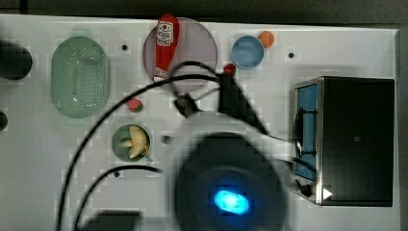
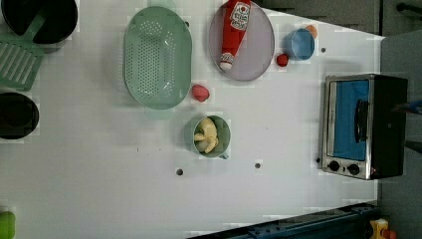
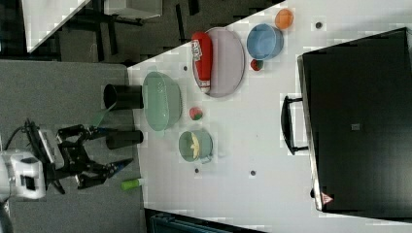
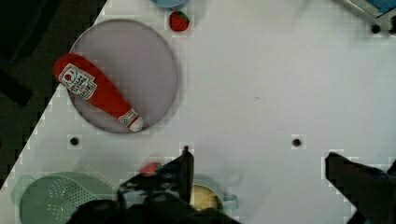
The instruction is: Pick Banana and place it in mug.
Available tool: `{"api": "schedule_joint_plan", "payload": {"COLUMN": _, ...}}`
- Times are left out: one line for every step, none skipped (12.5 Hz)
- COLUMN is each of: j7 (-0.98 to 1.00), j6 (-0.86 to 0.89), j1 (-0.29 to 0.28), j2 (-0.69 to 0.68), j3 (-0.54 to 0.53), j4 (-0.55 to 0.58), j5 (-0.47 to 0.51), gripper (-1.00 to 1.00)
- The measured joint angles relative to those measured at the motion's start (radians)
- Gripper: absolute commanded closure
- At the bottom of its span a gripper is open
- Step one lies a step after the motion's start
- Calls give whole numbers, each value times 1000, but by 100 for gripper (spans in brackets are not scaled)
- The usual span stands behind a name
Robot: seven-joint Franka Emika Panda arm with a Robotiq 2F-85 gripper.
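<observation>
Banana [image 2: 207, 135] lies inside the mug [image 2: 223, 130], on the white table [image 2: 99, 174]. In the left view the mug sits just below the colander [image 2: 157, 57] and the strawberry [image 2: 200, 92], with the toaster oven [image 2: 363, 124] well apart at the left view's right. Ketchup bottle [image 2: 233, 31] lies on the grey plate [image 2: 259, 50]; blue bowl [image 2: 300, 44] is beside the plate.

Gripper [image 4: 259, 170] is up above the table, jaws spread wide, nothing between them. In the wrist view one finger [image 4: 180, 170] overlaps the mug [image 4: 229, 198] from above, the other is far off to the side. In the top view the arm [image 1: 226, 178] is blurred and stands over the table between mug [image 1: 118, 144] and oven.
</observation>
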State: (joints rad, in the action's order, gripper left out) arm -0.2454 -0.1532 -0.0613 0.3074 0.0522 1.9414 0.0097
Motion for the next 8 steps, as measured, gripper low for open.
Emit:
{"api": "schedule_joint_plan", "payload": {"j7": 45, "j6": 19, "j1": 5, "j2": 22, "j3": 40, "j4": 4, "j5": -8, "gripper": -100}}
{"api": "schedule_joint_plan", "payload": {"j7": 80, "j6": 20, "j1": 11, "j2": 43, "j3": 73, "j4": 21, "j5": -26, "gripper": -100}}
{"api": "schedule_joint_plan", "payload": {"j7": 102, "j6": 27, "j1": 30, "j2": 50, "j3": 85, "j4": 26, "j5": -27, "gripper": -100}}
{"api": "schedule_joint_plan", "payload": {"j7": 104, "j6": 30, "j1": 52, "j2": 41, "j3": 84, "j4": 21, "j5": -24, "gripper": -100}}
{"api": "schedule_joint_plan", "payload": {"j7": 104, "j6": 32, "j1": 67, "j2": 25, "j3": 80, "j4": 21, "j5": -22, "gripper": -100}}
{"api": "schedule_joint_plan", "payload": {"j7": 104, "j6": 41, "j1": 70, "j2": 4, "j3": 75, "j4": 22, "j5": -43, "gripper": -100}}
{"api": "schedule_joint_plan", "payload": {"j7": 104, "j6": 36, "j1": 58, "j2": -13, "j3": 76, "j4": 28, "j5": -70, "gripper": -100}}
{"api": "schedule_joint_plan", "payload": {"j7": 106, "j6": 23, "j1": 42, "j2": -22, "j3": 75, "j4": 40, "j5": -92, "gripper": -100}}
